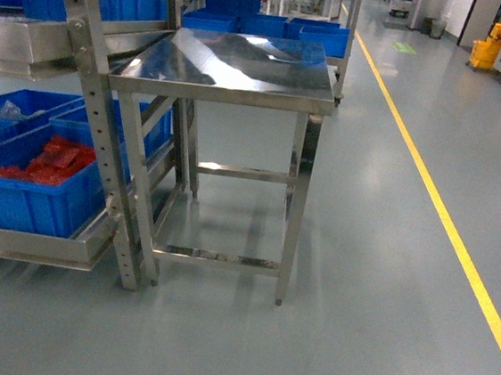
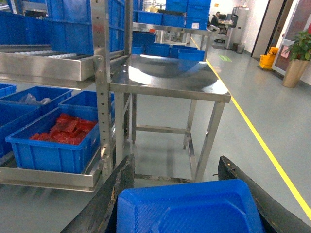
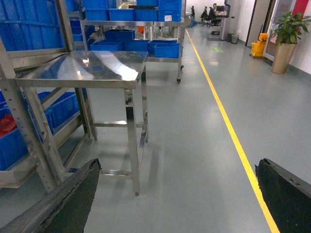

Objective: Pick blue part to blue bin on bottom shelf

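Bright blue part gripped in left end effector, blue bin upright on bottom shelf

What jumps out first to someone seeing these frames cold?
The shiny steel table at centre frame, catching glare, with nothing visible on its top. Next, the blue bin of red pieces on the bottom shelf of the rack at left. In the left wrist view, the left gripper has a bright blue plastic object between its fingers, while the right gripper is open and empty.
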{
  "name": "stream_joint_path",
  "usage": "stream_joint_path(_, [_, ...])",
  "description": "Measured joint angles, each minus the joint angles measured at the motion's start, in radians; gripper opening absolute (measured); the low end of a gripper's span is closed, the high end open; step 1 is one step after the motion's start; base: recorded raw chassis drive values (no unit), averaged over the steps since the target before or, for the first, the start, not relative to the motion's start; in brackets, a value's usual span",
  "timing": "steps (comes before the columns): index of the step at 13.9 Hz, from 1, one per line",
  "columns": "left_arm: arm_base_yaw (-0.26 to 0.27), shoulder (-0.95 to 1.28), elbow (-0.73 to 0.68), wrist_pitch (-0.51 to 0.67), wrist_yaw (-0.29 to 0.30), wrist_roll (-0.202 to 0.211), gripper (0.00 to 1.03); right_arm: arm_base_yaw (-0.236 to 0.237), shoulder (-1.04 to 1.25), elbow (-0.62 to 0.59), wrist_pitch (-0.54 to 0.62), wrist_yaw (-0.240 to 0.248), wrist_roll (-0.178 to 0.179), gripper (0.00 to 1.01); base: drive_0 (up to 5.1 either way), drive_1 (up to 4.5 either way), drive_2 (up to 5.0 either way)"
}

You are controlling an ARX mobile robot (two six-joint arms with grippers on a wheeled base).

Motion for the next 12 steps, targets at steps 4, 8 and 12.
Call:
stream_joint_path(4, [0.000,0.000,0.000,0.000,0.002,0.000,0.43,0.000,0.000,0.000,0.000,0.000,0.000,0.98,-0.1,4.03,-4.2])
stream_joint_path(8, [0.000,0.000,0.000,0.000,0.002,0.000,0.43,0.000,0.000,0.000,0.001,0.000,0.000,0.98,0.0,4.08,-4.2])
stream_joint_path(12, [0.000,0.001,0.000,-0.001,0.002,0.000,0.43,0.000,0.000,0.000,0.000,0.000,0.000,0.98,0.0,4.12,-4.1])
